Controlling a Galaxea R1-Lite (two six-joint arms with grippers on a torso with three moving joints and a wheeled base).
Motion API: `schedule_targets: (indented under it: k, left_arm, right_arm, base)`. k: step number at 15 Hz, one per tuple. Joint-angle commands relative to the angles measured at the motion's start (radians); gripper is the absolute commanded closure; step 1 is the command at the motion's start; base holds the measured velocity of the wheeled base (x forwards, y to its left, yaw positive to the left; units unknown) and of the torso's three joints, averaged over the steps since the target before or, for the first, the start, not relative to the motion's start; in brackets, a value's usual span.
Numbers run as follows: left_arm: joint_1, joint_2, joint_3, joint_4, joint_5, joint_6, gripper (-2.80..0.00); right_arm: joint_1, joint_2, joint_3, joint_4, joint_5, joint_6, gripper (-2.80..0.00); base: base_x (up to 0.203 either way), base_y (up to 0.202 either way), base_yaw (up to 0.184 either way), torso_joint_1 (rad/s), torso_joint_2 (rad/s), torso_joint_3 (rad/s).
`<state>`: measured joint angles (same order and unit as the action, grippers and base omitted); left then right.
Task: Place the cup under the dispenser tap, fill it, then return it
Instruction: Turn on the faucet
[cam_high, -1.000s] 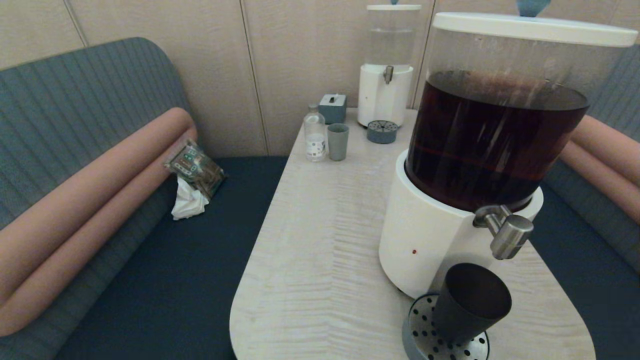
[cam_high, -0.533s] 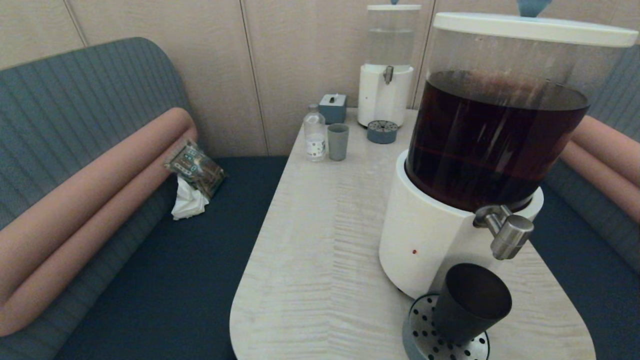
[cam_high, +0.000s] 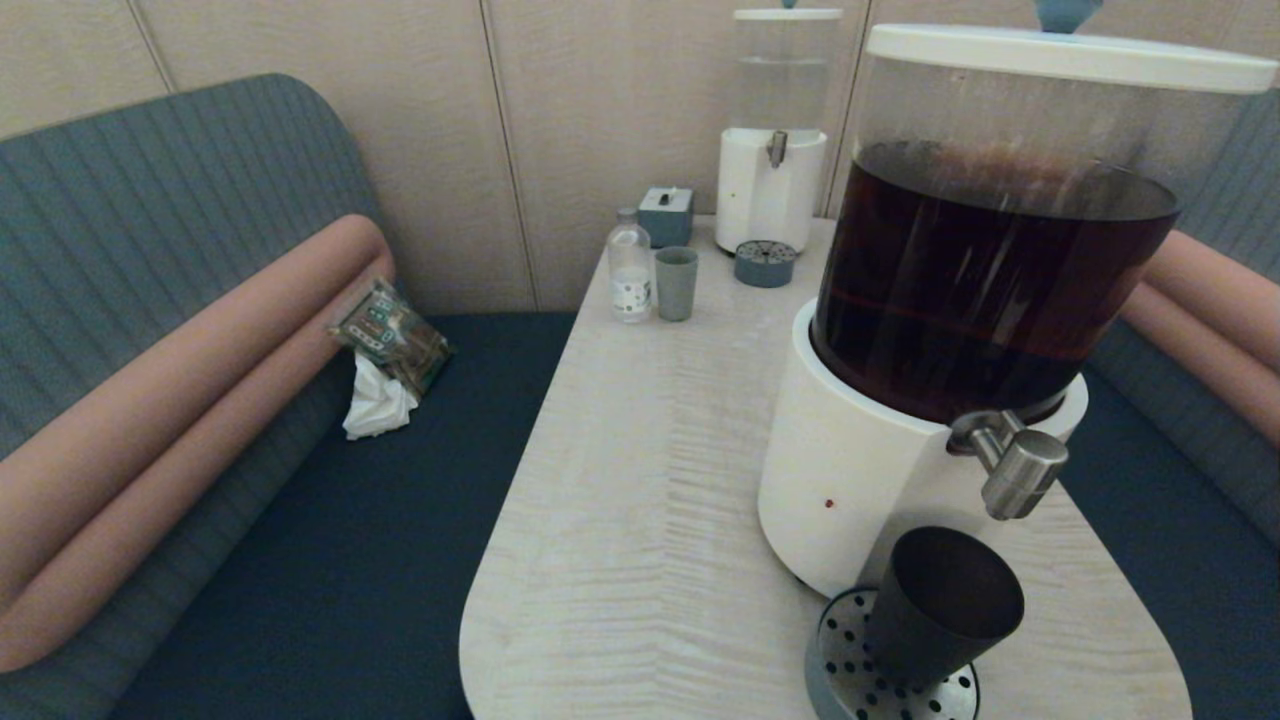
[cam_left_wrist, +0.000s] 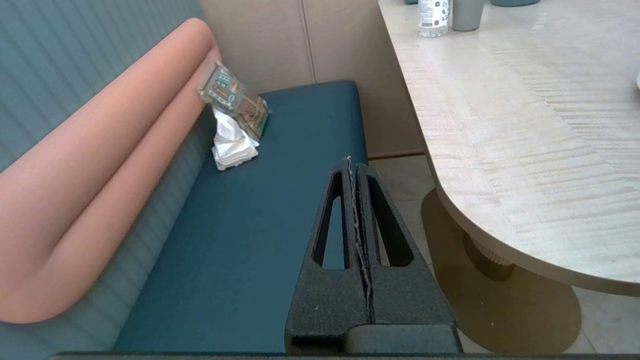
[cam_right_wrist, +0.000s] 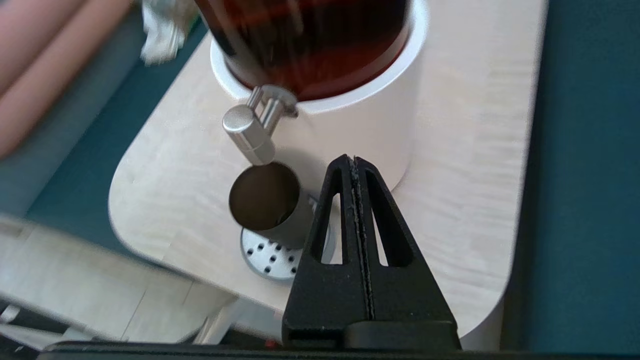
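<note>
Beige wall panels are backing a booth w/ teal bench (cam_high: 330, 540) at left of head view, snack packet (cam_high: 392, 335) lying on it. Left pincer (cam_left_wrist: 354, 167) is hanging over the bench beside the worktop (cam_high: 640, 480), fingers pressed together, holding nothing. Cup (cam_high: 940, 605) is sitting on the perforated drip tray (cam_high: 850, 670), lower right, under the dispenser tap (cam_high: 1015, 470). Right pincer (cam_right_wrist: 354, 165) is hovering near the cup, fingers fully closed, empty.
</note>
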<state>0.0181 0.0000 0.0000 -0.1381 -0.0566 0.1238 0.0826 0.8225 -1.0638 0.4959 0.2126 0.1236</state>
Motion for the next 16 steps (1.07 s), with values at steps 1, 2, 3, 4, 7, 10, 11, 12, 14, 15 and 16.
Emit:
schedule_targets:
  k: [1,2,3,4,7,10,11,12,14,15,16]
  left_arm:
    - [0.000,0.002,0.040,-0.002,-0.002,0.002,0.00]
    - [0.000,0.002,0.040,-0.002,0.000,0.000,0.00]
    - [0.000,0.002,0.040,-0.002,0.000,0.000,0.00]
    - [0.000,0.002,0.040,-0.002,0.000,0.002,0.00]
    - [0.000,0.002,0.040,-0.002,0.000,0.002,0.00]
    - [0.000,0.002,0.040,-0.002,0.000,0.001,0.00]
    - [0.000,0.002,0.040,-0.002,0.000,0.000,0.00]
    - [0.000,0.002,0.040,-0.002,0.000,0.000,0.00]
    - [0.000,0.002,0.040,-0.002,0.000,0.000,0.00]
    - [0.000,0.002,0.040,-0.002,0.000,0.000,0.00]
    - [0.000,0.002,0.040,-0.002,0.000,0.000,0.00]
  right_arm:
    - [0.029,0.092,-0.026,0.013,0.001,0.001,0.00]
    - [0.047,0.124,-0.044,0.025,0.001,0.001,0.00]
    - [0.053,0.154,-0.056,0.031,0.001,0.001,0.00]
    - [0.056,0.186,-0.067,0.035,0.001,-0.002,0.00]
    - [0.058,0.288,-0.119,0.043,0.001,-0.003,0.00]
    - [0.097,0.349,-0.167,0.040,0.001,-0.005,0.00]
    - [0.106,0.362,-0.175,0.042,0.000,-0.007,0.00]
    - [0.111,0.368,-0.177,0.042,0.000,-0.020,0.00]
    - [0.124,0.379,-0.179,0.044,0.002,-0.054,0.00]
    - [0.131,0.383,-0.176,0.045,0.002,-0.056,0.00]
    - [0.136,0.384,-0.168,0.046,0.000,-0.059,0.00]
  base:
    - [0.000,0.000,0.000,0.000,0.00,0.000]
    - [0.000,0.000,0.000,0.000,0.00,0.000]
    - [0.000,0.000,0.000,0.000,0.00,0.000]
    - [0.000,0.000,0.000,0.000,0.00,0.000]
    - [0.000,0.000,0.000,0.000,0.00,0.000]
    - [0.000,0.000,0.000,0.000,0.00,0.000]
    - [0.000,0.000,0.000,0.000,0.00,0.000]
    - [0.000,0.000,0.000,0.000,0.00,0.000]
    - [0.000,0.000,0.000,0.000,0.00,0.000]
    - [0.000,0.000,0.000,0.000,0.00,0.000]
    - [0.000,0.000,0.000,0.000,0.00,0.000]
